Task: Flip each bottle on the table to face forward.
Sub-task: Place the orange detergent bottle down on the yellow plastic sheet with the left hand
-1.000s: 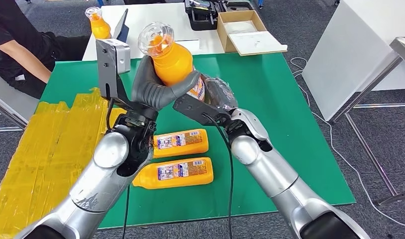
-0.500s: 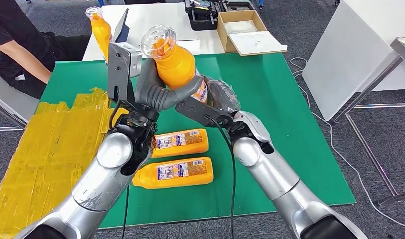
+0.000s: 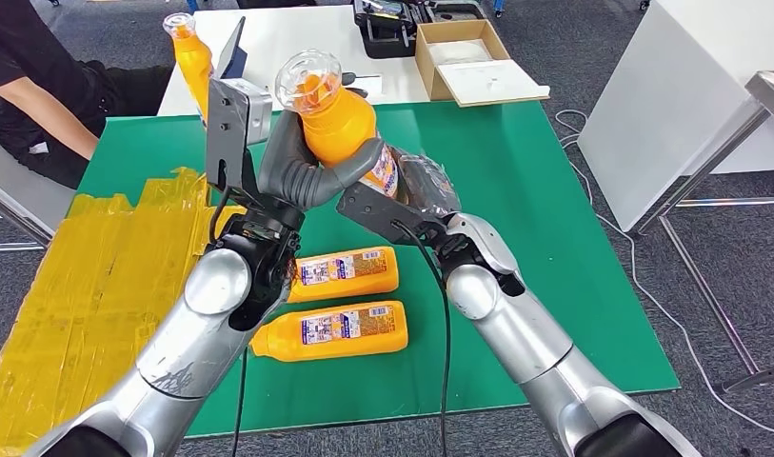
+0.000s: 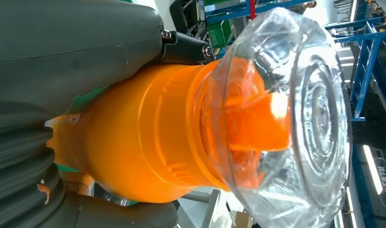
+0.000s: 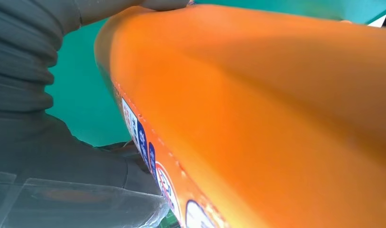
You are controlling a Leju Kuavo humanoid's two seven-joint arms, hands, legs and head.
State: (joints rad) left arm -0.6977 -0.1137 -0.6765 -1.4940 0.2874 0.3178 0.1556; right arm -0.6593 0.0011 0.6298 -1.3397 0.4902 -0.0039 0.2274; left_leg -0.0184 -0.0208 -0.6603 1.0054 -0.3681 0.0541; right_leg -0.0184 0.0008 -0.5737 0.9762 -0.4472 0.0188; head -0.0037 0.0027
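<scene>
Two orange bottles lie label-up on the green mat in the head view, while a third orange bottle with a clear domed cap is raised above it, the left hand wrapped around its body and the right hand cupping its labelled base; an open cardboard box sits behind. Left wrist view: the grey thumb presses the smooth neck below the ribbed collar. Right wrist view: dark fingers hold the glossy labelled side.
</scene>
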